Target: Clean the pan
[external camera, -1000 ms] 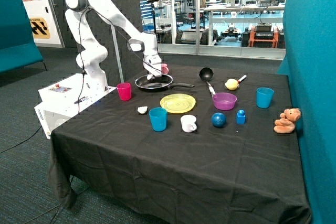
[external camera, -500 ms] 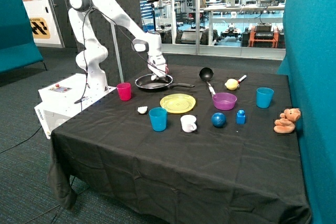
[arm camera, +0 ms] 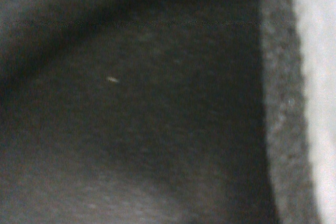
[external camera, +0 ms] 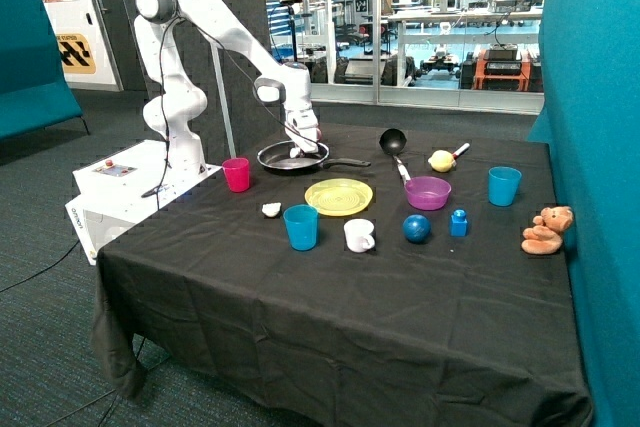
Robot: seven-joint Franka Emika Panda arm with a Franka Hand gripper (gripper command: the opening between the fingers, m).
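Note:
The pan (external camera: 280,159) is a round dark frying pan at the far side of the black table, its long black handle (external camera: 350,162) pointing toward the ladle. My gripper (external camera: 298,147) reaches down into the pan near its middle, shut on a small white sponge (external camera: 296,153) that rests against the pan's floor. In the wrist view the dark pan surface (arm camera: 131,119) fills the picture, with the pale sponge (arm camera: 310,77) and its grey layer along one edge.
A pink cup (external camera: 236,174) stands beside the pan toward the robot base. A yellow plate (external camera: 338,196), a black ladle (external camera: 392,140) and a purple bowl (external camera: 427,192) lie close by. Nearer the table's front are a blue cup (external camera: 300,227), a white cup (external camera: 358,235) and a blue ball (external camera: 416,228).
My gripper has slid with the sponge across the pan toward the handle side, then a little toward the front. The pan has stayed in place.

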